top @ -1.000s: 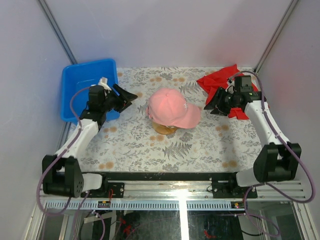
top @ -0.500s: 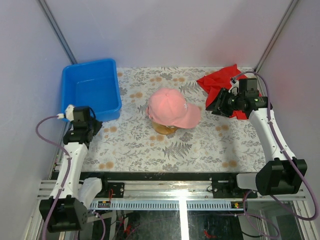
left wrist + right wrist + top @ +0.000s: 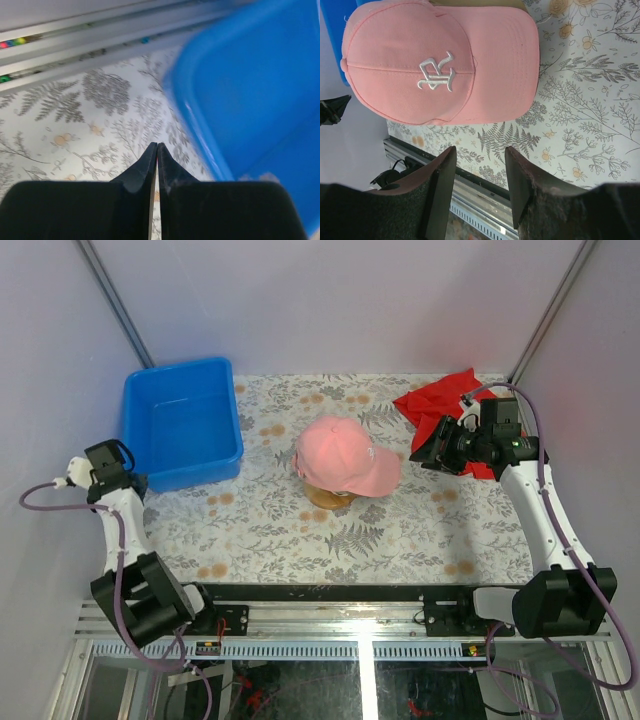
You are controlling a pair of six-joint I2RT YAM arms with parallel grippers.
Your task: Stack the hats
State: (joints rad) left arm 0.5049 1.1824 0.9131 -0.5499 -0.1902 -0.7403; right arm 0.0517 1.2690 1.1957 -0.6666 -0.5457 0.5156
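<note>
Pink fabric baseball cap (image 3: 345,457) with white logo: crowning the wooden stand (image 3: 328,498) at centre. Likely last step done; no loose cap seen. Left gripper (image 3: 157,150) pressed together, empty, beside blue plastic bin (image 3: 185,425). Right gripper (image 3: 480,152) spread, empty, near red cloth (image 3: 430,400). Next: probably pushing the blue bin back with the left gripper.

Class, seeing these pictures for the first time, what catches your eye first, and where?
A pink cap with a white embroidered mark sits on a wooden stand at the middle of the floral table. A bright blue bin stands at the far left corner, and a red cloth lies crumpled at the far right.
</note>
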